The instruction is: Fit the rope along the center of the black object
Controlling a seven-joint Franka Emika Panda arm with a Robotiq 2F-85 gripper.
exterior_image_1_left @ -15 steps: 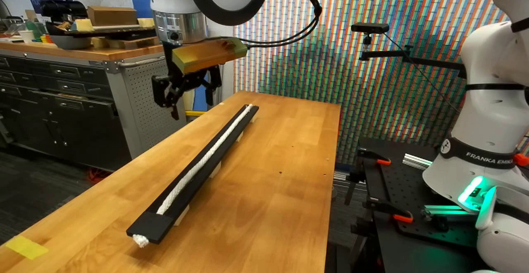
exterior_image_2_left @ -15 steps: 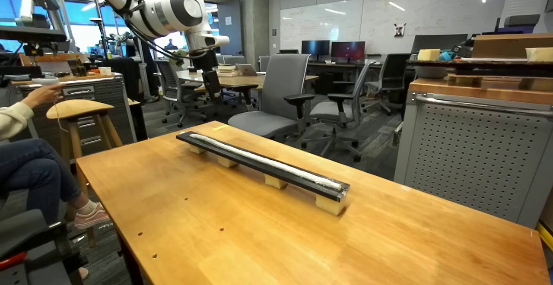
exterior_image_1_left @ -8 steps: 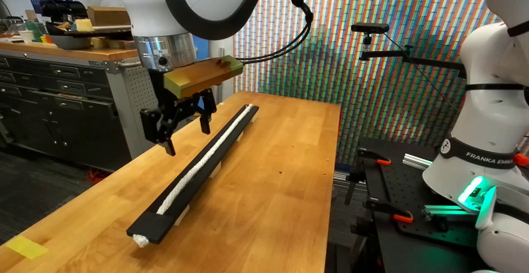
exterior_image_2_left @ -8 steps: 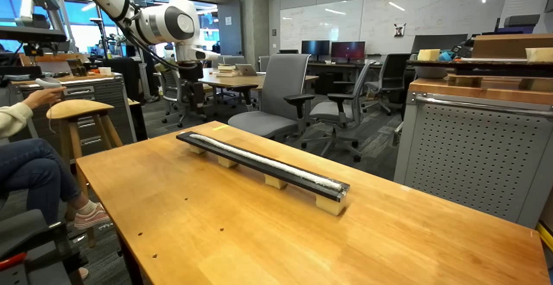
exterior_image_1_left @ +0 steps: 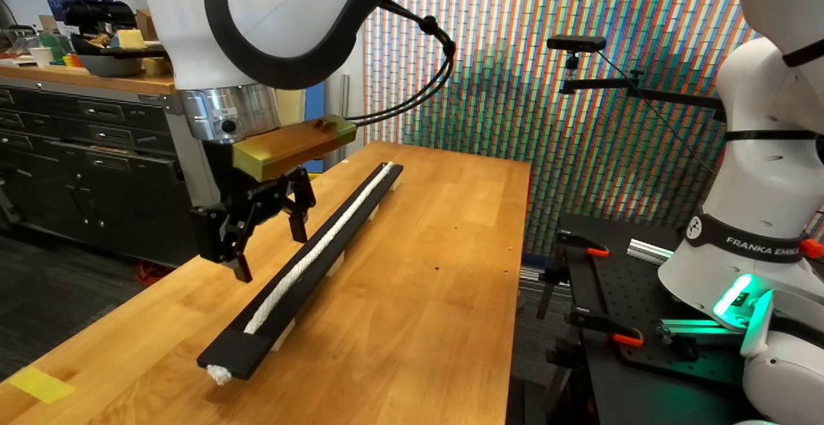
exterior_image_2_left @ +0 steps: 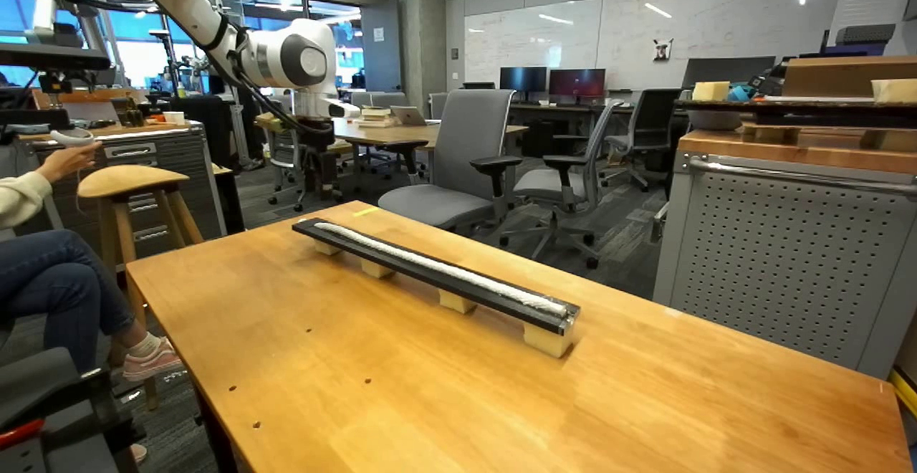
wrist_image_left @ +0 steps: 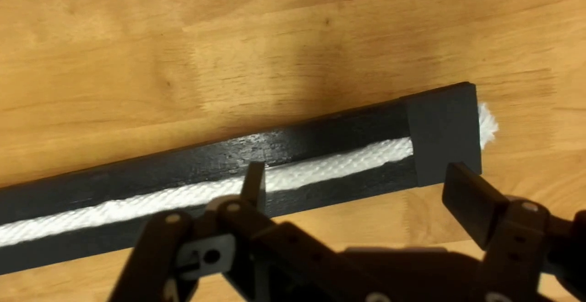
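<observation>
Near the long edge of the bench (exterior_image_1_left: 438, 322) far from the robot's base (exterior_image_1_left: 705, 286), the end effector (exterior_image_1_left: 270, 254) hangs with jaws spread, gripping nothing. Below it, the rope (wrist_image_left: 339, 167) lies roughly down the middle of the black rail (wrist_image_left: 339, 132), one end passing under a dark band (wrist_image_left: 446, 132), presumably to pin it. Pale blocks (exterior_image_2_left: 456, 302) raise the rail, perhaps for finger room; the bench reaches wider toward the base-side edge.

Jaws apart, the claw (exterior_image_1_left: 270, 251) hangs above the tabletop (exterior_image_1_left: 425, 335); along the black rail (exterior_image_1_left: 331, 251) lies a white rope (exterior_image_1_left: 314, 253), its tip jutting from the near end.
</observation>
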